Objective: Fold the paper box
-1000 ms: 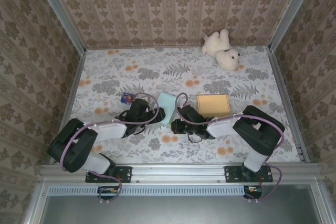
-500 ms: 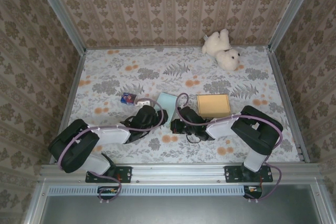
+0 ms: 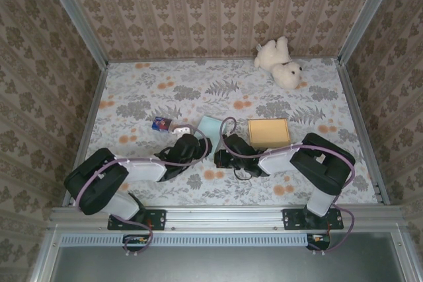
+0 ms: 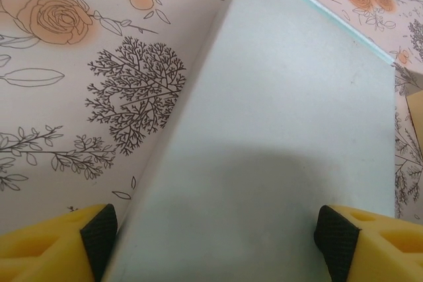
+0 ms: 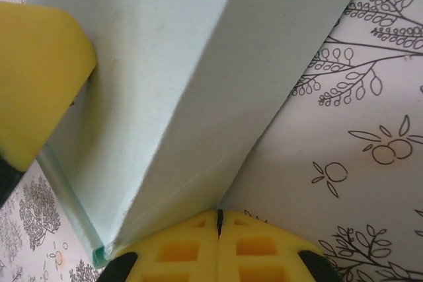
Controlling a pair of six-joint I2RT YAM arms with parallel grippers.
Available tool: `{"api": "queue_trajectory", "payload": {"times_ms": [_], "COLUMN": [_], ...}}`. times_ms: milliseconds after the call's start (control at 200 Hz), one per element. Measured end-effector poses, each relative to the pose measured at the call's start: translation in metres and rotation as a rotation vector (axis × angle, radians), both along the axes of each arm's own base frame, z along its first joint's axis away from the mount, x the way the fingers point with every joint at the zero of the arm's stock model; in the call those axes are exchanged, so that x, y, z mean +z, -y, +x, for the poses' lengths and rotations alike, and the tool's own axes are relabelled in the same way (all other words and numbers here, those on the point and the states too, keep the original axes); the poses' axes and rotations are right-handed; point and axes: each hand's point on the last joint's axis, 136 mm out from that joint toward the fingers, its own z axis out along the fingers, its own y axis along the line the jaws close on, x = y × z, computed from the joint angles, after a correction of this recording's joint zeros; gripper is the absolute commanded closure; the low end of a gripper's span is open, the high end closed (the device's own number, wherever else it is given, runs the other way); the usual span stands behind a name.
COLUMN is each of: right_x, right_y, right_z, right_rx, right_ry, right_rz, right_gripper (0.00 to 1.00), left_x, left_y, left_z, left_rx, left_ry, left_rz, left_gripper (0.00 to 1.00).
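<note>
Against a second ago: left hand turned slightly, left jaws now close up on the paper box [image 3: 210,125]; right jaws barely shifted.

From above: pale blue paper box on the flowered tabletop [image 3: 145,97], just ahead of both sets of jaws and between them. Closed yellow box [image 3: 268,132] just right of the right jaws, contents hidden. Small blue carton [image 3: 160,123] left of the left jaws; teddy bear [image 3: 281,63] far beyond.

From the left wrist: jaws wide apart, yellow pads [image 4: 46,246] flanking the near end of the paper box, one at each side edge. Pressing or merely beside, cannot tell. Nothing visible inside; apparently closed, with its sides raised.

From the right wrist: jaws together, pads [image 5: 264,242] meeting at a seam, tips right at the box's lower crease, no card seen between. Left pad [image 5: 33,77] against the box's far panel.

Judging by looks: light, thin, smooth card, easily dented, likely to slide on the tabletop. Better to take hold at the side edges near a crease, gently, with the opposite side braced.
</note>
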Motion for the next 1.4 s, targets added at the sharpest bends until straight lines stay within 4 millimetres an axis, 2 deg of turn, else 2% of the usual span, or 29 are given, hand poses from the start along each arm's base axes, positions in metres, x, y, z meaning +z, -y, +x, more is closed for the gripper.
{"api": "queue_trajectory", "payload": {"times_ms": [300, 490, 600, 805, 935, 995, 1065, 1165, 1280, 1400], "right_x": [0.001, 0.003, 0.005, 0.023, 0.043, 0.053, 0.066, 0.087, 0.108, 0.108], "right_y": [0.000, 0.002, 0.003, 0.014, 0.029, 0.038, 0.046, 0.056, 0.067, 0.076], "right_z": [0.002, 0.001, 0.000, -0.001, 0.001, 0.004, 0.012, 0.036, 0.073, 0.110], "right_rx": [-0.031, -0.039, -0.037, -0.041, -0.045, -0.040, -0.036, -0.033, -0.039, -0.017], "right_ry": [0.019, 0.043, 0.054, 0.101, 0.167, 0.202, 0.244, 0.306, 0.369, 0.373], "right_rz": [-0.010, -0.032, -0.031, -0.038, -0.092, -0.135, -0.191, -0.271, -0.334, -0.376], "right_gripper": [1.00, 0.97, 0.92, 0.87, 0.78, 0.65, 0.56, 0.41, 0.37, 0.33], "left_x": [0.003, 0.005, 0.007, 0.018, 0.034, 0.042, 0.052, 0.066, 0.070, 0.062], "left_y": [-0.002, -0.006, -0.008, -0.032, -0.047, -0.051, -0.053, -0.049, -0.042, -0.038], "left_z": [0.004, 0.007, 0.011, 0.020, 0.013, 0.006, -0.004, -0.022, -0.041, -0.049], "left_rx": [0.015, 0.002, -0.011, 0.046, 0.069, 0.068, 0.062, 0.038, 0.010, 0.016], "left_ry": [0.005, -0.027, -0.050, -0.049, -0.019, -0.001, 0.019, 0.053, 0.064, 0.038], "left_rz": [0.017, 0.001, -0.008, -0.023, -0.043, -0.059, -0.081, -0.123, -0.170, -0.184], "left_gripper": [0.20, 0.18, 0.17, 0.16, 0.16, 0.16, 0.16, 0.16, 0.16, 0.18]}}
